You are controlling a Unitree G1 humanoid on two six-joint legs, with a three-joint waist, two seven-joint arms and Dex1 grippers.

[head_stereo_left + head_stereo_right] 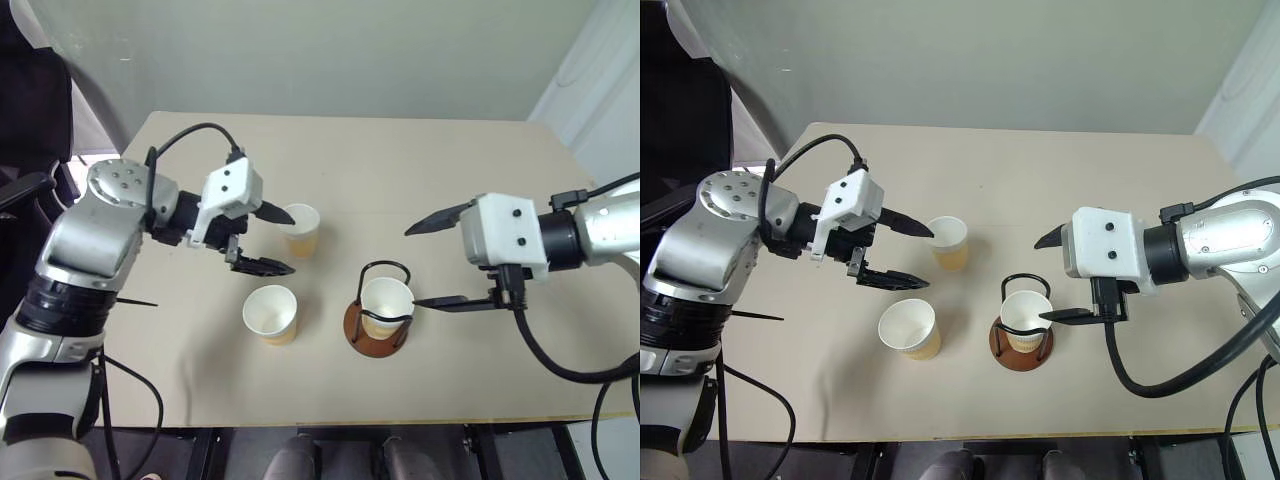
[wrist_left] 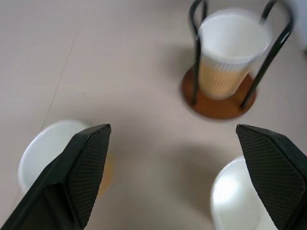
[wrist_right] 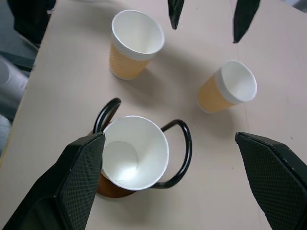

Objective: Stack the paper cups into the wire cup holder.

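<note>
One paper cup (image 1: 387, 303) stands upright inside the wire cup holder (image 1: 352, 325), whose black loops rise from a reddish-brown disc near the table's front. Two more paper cups stand loose on the table to its left, one farther back (image 1: 301, 230) and one nearer the front (image 1: 270, 313). My left gripper (image 1: 282, 240) is open just left of these two cups, with nothing between its fingers. My right gripper (image 1: 414, 267) is open just right of the holder, its lower fingertip beside the cup's rim, holding nothing. The right wrist view looks down on the holder's cup (image 3: 134, 153).
The beige table (image 1: 450, 170) has bare room at the back and right. Its front edge (image 1: 380, 420) lies close in front of the holder. A black cable (image 1: 545, 350) hangs from my right wrist. Dark objects (image 1: 30, 110) stand off the table's left side.
</note>
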